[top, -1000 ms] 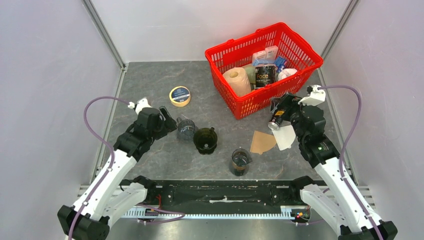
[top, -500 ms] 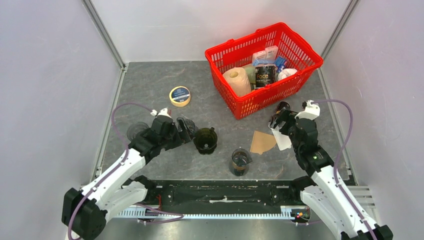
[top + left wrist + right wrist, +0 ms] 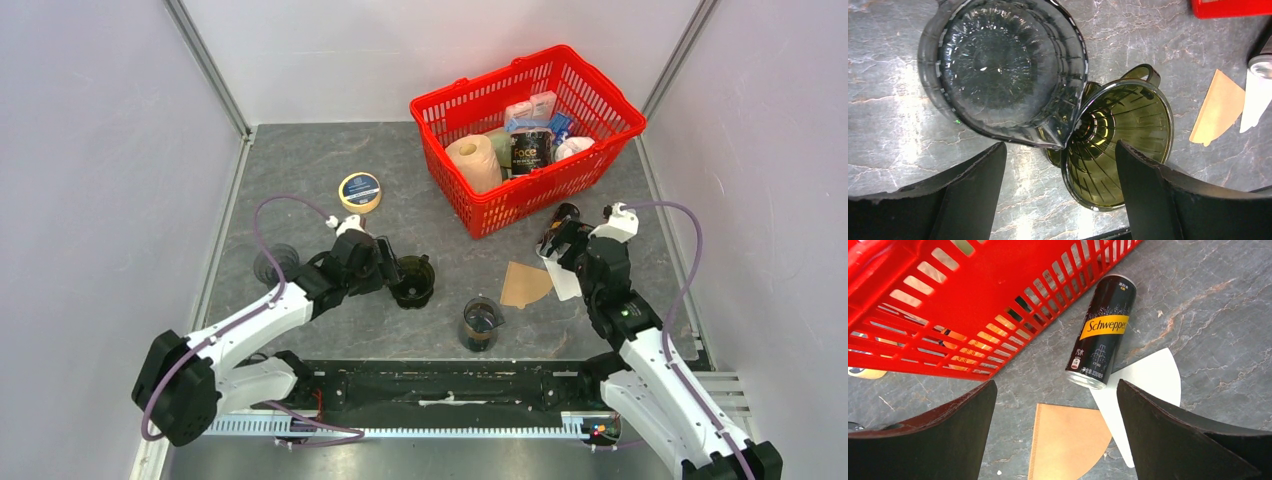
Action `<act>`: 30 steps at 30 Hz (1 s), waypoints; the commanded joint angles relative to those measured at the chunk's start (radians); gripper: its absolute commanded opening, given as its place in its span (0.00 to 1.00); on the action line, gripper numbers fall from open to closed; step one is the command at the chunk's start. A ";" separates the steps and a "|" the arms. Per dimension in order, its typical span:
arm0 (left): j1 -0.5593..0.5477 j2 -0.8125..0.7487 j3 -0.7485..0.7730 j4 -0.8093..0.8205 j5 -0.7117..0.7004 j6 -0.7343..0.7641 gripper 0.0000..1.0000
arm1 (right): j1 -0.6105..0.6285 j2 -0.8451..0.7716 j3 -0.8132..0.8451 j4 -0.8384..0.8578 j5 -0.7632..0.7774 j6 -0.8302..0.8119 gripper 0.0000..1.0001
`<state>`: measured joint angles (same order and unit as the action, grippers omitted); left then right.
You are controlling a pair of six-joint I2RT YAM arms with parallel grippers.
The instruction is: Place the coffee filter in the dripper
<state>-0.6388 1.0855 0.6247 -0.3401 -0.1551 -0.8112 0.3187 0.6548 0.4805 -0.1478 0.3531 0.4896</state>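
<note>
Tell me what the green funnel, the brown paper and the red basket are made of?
Funnel: see-through olive green, glossy, ribbed inside. It looks like glass or clear plastic; I can't tell which.
Brown paper: thin, matte, lying flat, with a crimped seam along one edge, so most likely filter paper.
Basket: shiny red with moulded slots, most likely plastic.

Your arms (image 3: pixel 250 322) are white with black joints; left claw (image 3: pixel 1060 150) and right claw (image 3: pixel 1055 387) are black, each trailing a purple cable (image 3: pixel 258 222).
</note>
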 commanded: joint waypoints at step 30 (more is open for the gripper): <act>-0.097 0.171 0.150 -0.050 -0.074 -0.011 0.32 | 0.001 0.032 0.017 0.014 -0.002 0.004 0.97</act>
<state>-0.7231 1.2396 0.7300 -0.3805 -0.2016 -0.8143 0.3187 0.7021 0.4805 -0.1509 0.3450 0.4965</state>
